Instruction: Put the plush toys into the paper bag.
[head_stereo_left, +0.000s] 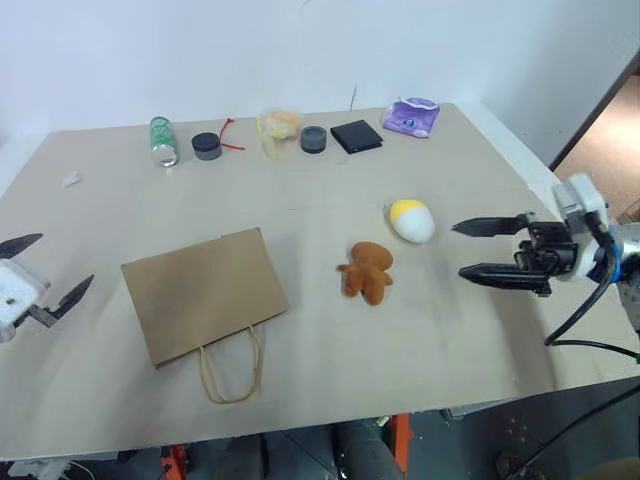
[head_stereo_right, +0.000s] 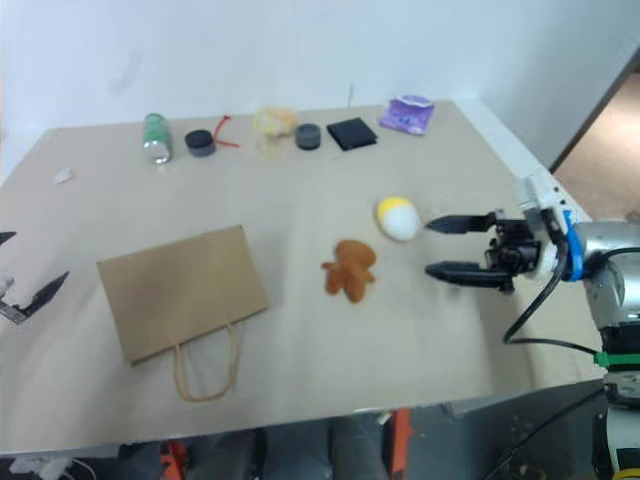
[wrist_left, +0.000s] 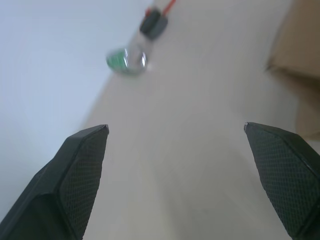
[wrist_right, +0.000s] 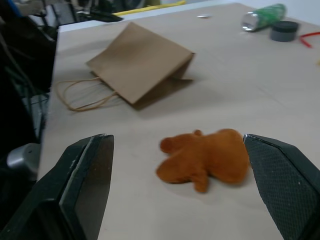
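Tan tabletop (head_stereo_left: 420, 340) against a white wall, near edge along the bottom of the frame, right edge dropping off behind my right arm. My right gripper (head_stereo_left: 462, 250) at mid right, fingers wide apart, holding nothing, pointing toward frame left. White-and-yellow egg toy (head_stereo_left: 411, 220) just off its upper fingertip; brown gingerbread toy (head_stereo_left: 367, 271) near, at lower centre. Bare table between toys and paper bag (head_stereo_left: 203, 293), lying flat left of centre, handles (head_stereo_left: 232, 373) toward the near edge. My left gripper (head_stereo_left: 55, 272) at far left edge, fingers spread, empty, beside the bag. Green can (head_stereo_left: 163, 141), black caps, black square, purple packet (head_stereo_left: 412, 117) line the far edge.
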